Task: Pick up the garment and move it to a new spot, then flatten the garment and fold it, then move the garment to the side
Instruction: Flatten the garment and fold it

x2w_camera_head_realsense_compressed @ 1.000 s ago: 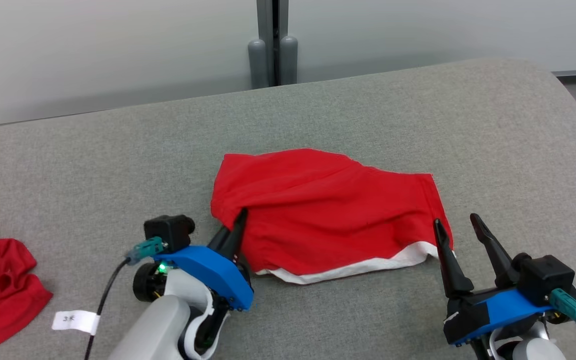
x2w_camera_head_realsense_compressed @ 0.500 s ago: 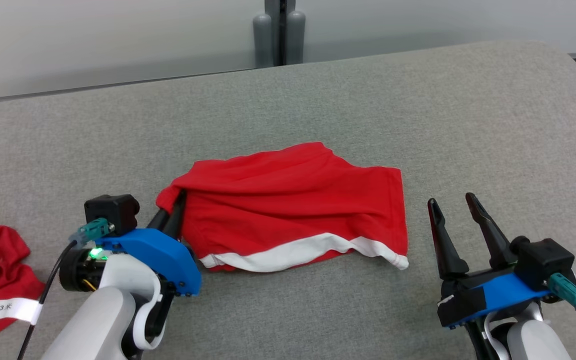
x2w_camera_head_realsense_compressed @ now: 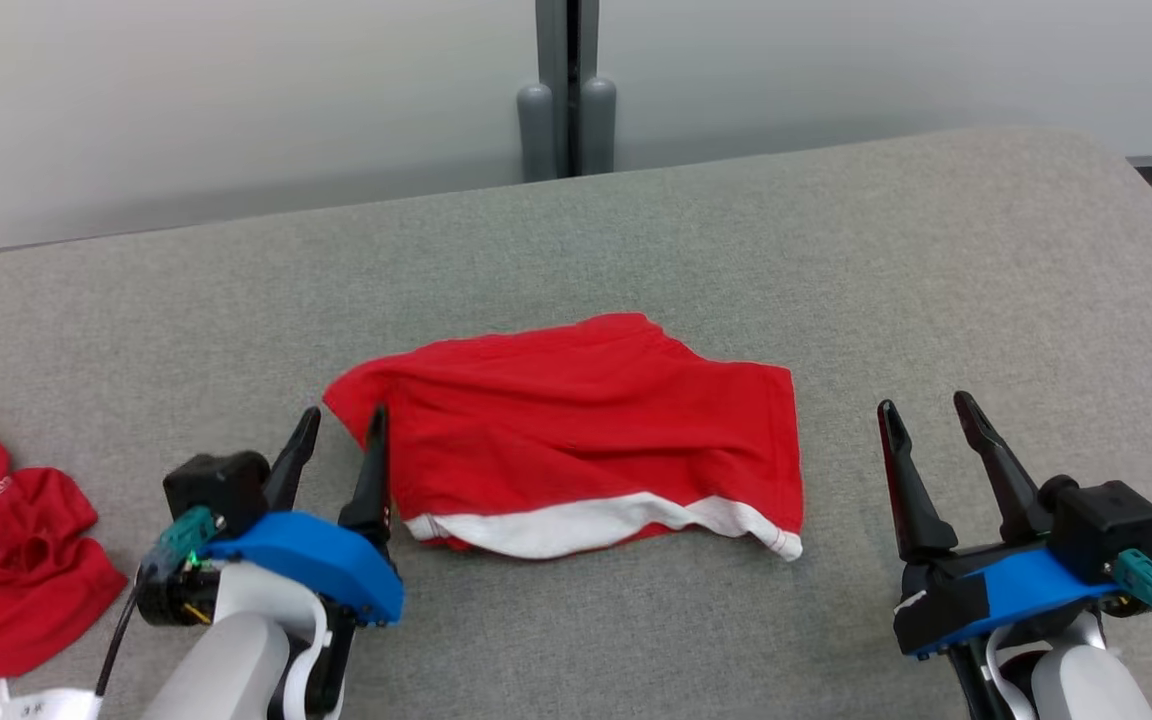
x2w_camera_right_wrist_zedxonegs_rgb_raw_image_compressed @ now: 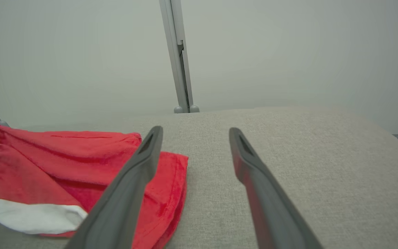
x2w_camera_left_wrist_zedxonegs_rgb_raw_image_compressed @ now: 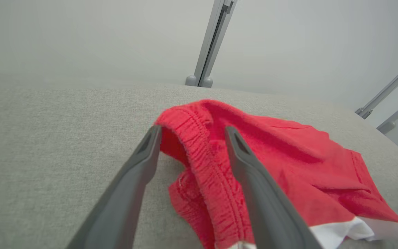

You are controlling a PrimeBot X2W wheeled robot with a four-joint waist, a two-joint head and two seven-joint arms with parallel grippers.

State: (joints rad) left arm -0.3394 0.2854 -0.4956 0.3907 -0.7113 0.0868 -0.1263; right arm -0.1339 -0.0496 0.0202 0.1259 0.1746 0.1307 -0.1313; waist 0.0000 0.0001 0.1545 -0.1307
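we had just released the garment [x2w_camera_head_realsense_compressed: 586, 430], our left gripper [x2w_camera_head_realsense_compressed: 344, 412] now spread empty like our right gripper [x2w_camera_head_realsense_compressed: 924, 403]; that move looked done.

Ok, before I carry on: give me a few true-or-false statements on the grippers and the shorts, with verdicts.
1. The left gripper is open, its fingers either side of the shorts' left corner. True.
2. The right gripper is shut on the shorts. False: it is open, to the right of the shorts and apart from them.
3. The shorts' white trim lies along their far edge. False: it runs along the near edge, towards the robot.
4. The shorts lie on the grey surface. True.
5. Another red cloth lies at the far left. True.
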